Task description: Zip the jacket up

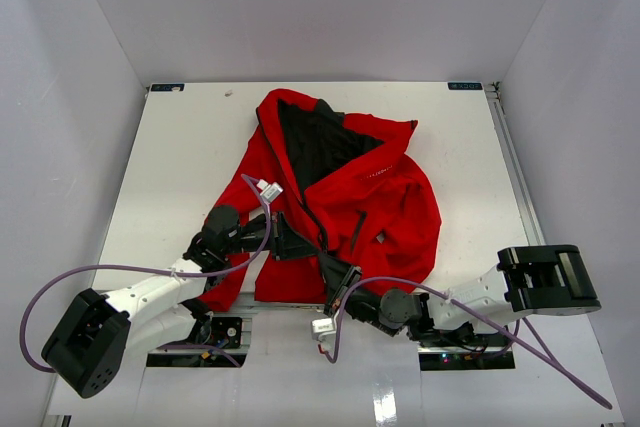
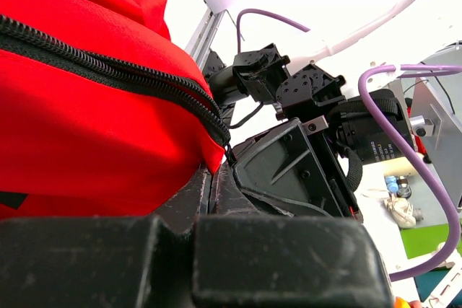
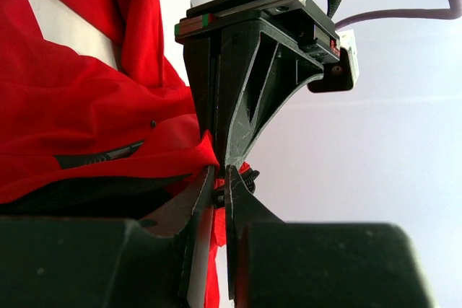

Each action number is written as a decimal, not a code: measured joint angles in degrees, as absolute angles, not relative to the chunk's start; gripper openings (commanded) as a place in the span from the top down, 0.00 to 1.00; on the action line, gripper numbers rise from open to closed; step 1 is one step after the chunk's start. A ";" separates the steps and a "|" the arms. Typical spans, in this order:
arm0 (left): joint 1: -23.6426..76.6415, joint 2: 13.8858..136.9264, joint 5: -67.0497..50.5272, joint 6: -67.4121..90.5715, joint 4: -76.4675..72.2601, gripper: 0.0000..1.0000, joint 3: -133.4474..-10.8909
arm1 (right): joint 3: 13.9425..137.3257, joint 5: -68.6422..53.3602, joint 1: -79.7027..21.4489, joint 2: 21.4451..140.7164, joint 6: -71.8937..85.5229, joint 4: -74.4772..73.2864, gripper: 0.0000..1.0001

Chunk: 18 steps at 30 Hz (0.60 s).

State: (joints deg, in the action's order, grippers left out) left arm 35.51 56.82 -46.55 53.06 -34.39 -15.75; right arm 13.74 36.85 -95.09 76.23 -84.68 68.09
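Note:
The red jacket [image 1: 370, 197] lies on the white table [image 1: 180, 147], its black lining [image 1: 310, 142] showing at the top and its dark front zipper [image 1: 315, 217] running down to the near hem. My left gripper [image 1: 303, 247] is shut on the hem by the zipper's lower end. In the left wrist view the left gripper [image 2: 209, 178] pinches the red corner below the zipper teeth [image 2: 108, 70]. My right gripper [image 1: 333, 269] meets it tip to tip at the hem. In the right wrist view the right gripper [image 3: 220, 177] is shut on red fabric and a dark zipper part.
The jacket's near hem hangs at the table's front edge [image 1: 290, 299]. Purple cables [image 1: 60, 282] loop beside both arms. White walls close in the table at the left, back and right. A dark pocket zip [image 3: 97, 156] lies right of my right fingers.

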 measured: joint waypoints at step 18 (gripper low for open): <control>35.76 56.84 -47.00 53.25 -34.70 1.00 -15.75 | 13.21 36.67 -95.55 70.85 -81.32 66.03 0.90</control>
State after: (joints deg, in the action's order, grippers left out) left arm 35.76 56.84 -47.00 53.25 -34.70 -15.75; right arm 13.21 36.67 -95.55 70.85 -81.32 66.03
